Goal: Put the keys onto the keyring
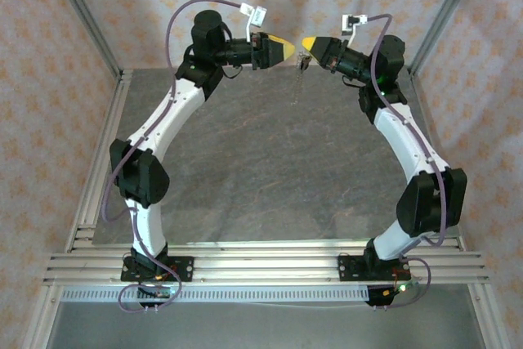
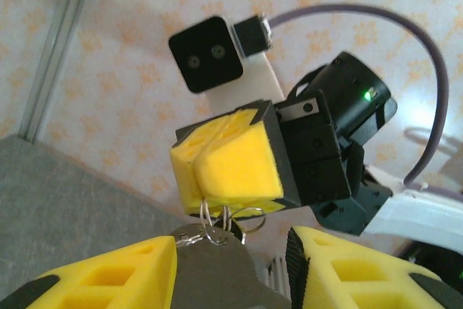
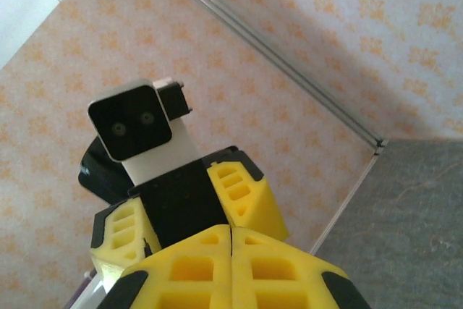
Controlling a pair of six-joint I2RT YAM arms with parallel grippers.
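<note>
Right gripper sat nearest the lens, its yellow fingers pressed flat together along one seam. Just beyond its tips the left gripper faced it, fingers spread, with its wrist camera above. Patterned wall stood behind, and the grey table lay off to the tool's right.

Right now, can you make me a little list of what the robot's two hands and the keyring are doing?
left fingers: open, raised in the air, pointing at the right ones
right fingers: shut, pinching the keyring
keyring: thin silvery loops hanging just under the right fingers
chain: dangling straight down from the keyring
table: grey, far below both hands
</note>
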